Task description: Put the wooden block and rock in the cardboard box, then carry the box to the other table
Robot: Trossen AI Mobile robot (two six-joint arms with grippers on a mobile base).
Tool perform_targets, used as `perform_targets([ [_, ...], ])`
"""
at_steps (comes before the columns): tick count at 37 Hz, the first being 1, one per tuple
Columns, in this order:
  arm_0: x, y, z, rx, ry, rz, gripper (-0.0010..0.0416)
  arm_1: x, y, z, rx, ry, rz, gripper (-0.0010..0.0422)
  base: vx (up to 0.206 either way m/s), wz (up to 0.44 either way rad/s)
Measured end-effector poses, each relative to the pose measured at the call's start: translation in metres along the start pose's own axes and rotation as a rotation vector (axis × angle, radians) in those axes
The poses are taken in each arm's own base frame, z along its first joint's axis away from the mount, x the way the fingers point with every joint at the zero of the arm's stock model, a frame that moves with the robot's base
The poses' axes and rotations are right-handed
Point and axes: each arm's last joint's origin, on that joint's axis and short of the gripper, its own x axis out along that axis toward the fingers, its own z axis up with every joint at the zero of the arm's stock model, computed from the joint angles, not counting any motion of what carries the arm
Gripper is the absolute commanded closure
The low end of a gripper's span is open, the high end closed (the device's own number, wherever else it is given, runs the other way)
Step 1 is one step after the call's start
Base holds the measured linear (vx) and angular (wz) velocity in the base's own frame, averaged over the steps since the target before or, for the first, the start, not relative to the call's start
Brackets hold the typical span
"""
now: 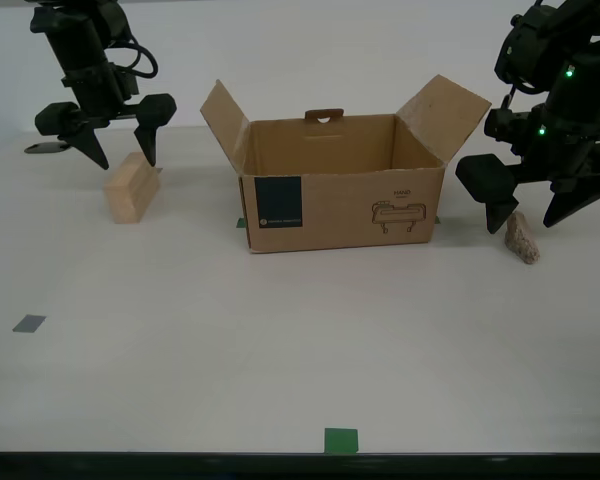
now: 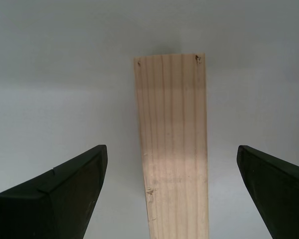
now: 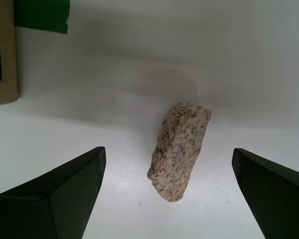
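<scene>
The open cardboard box [image 1: 340, 200] stands upright mid-table with its flaps spread. In the exterior view's left, the pale wooden block [image 1: 132, 188] lies on the table, and my second gripper [image 1: 126, 160] hovers open just above it. The second wrist view shows the block [image 2: 173, 149] between the spread fingers of that gripper [image 2: 170, 154], untouched. In the exterior view's right, the speckled rock [image 1: 522, 238] lies beside the box. My first gripper [image 1: 526, 215] hangs open over it, and the rock [image 3: 179, 149] sits between its parted fingers [image 3: 70, 189]. The other table is out of view.
A green tape square [image 1: 341, 440] lies near the table's front edge and a grey one [image 1: 28, 323] in the exterior view's left. The box's corner [image 3: 2, 50] and green tape [image 3: 42, 15] show close to the rock.
</scene>
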Motion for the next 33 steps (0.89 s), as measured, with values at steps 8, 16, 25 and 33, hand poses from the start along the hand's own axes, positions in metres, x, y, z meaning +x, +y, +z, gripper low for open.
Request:
perform_targets([
  [8,0.000,-0.001,0.003,0.011,-0.036,-0.028,0.0054,0.000,0.000,0.000,0.000,0.000,0.000,0.0057,0.000,0.000],
  [16,0.003,-0.002,0.005,0.022,-0.050,-0.029,0.0054,0.000,0.000,0.000,0.000,-0.001,0.000,0.0057,0.000,0.000],
  [25,0.026,-0.002,0.000,0.027,0.019,-0.036,0.0053,0.000,0.000,0.000,0.005,-0.001,0.000,0.0057,0.000,0.000],
  [33,0.030,-0.002,0.001,0.042,0.014,-0.036,0.0053,0.000,0.000,0.000,0.007,-0.002,0.000,0.0057,0.000,0.000],
])
